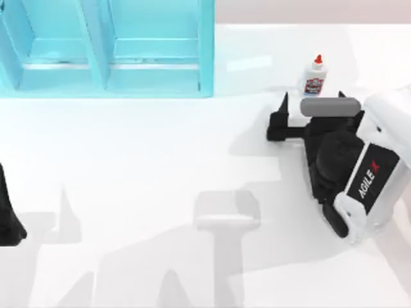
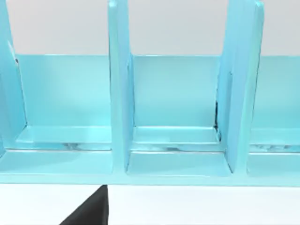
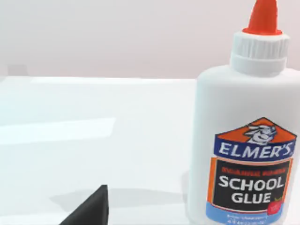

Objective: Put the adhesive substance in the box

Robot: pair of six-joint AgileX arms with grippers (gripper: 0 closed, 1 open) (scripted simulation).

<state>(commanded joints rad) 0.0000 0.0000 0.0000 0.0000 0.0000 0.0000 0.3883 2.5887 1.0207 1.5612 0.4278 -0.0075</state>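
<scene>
- Spread wide, my right gripper (image 1: 313, 96) sits low on the right side of the table (image 1: 160, 179), just beside the glue bottle (image 1: 314, 77), pinching nothing; one finger points up at the bottle's left and the other at its right, both short of its body.
- Upright and free, the bottle stands on the table's far right, well apart from the turquoise box (image 1: 106, 48) at the far left.
- Judging the risk: the bottle sits off toward one side of my grip line, so closing now could clip its shoulder and tip it, or catch only the tapered red cap (image 3: 263, 18), which would likely slip.
- Tall and narrow, it could also swing in a high pinch on the long carry to the box.
- From the right wrist, the bottle's label (image 3: 253, 173) reads clearly and one finger (image 3: 89, 208) shows dark near it.
- From the left wrist, the box's upright dividers (image 2: 119, 89) and open compartments appear.
- Parked at the table's left edge is my left gripper (image 1: 9, 218); I cannot tell its state.
</scene>
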